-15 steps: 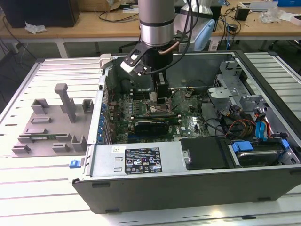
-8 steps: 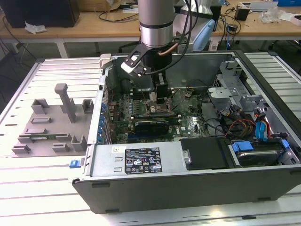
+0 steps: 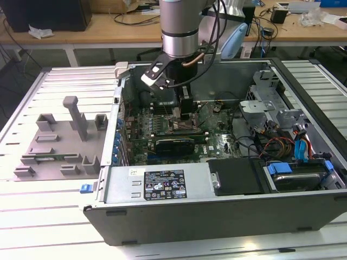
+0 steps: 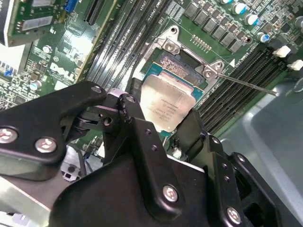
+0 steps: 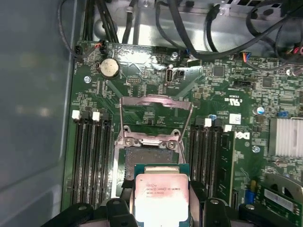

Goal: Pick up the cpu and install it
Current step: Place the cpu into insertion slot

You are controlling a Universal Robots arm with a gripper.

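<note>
**A:** What was made out in the exterior view?

**B:** The gripper (image 3: 186, 116) was found inside the open computer case (image 3: 162, 187), at about eleven o'clock from the case's middle, just over the motherboard (image 3: 222, 142). A grey fixture tray (image 3: 59, 141) was seen at nine o'clock of the case, well apart.

**A:** And in the second wrist view?

**B:** The cpu (image 4: 168, 106) was seen clamped between the two fingers (image 4: 130, 113), silver top toward the camera. It was held over the open socket (image 4: 182, 66), overlapping one edge of it. The release lever (image 4: 246, 82) was seen standing clear.

**A:** The first wrist view?

**B:** The cpu (image 5: 161, 196) was shown pinched by its sides. The retention frame (image 5: 151, 138) was stood up off the socket (image 5: 147, 158). Whether chip and socket were touching could not be told.

**A:** Which step was judged in hand?

**B:** The pick-up was judged done and the install under way. Seating would be expected to call for the chip's edges being squared with the socket and the chip kept level, with no force used.
</note>
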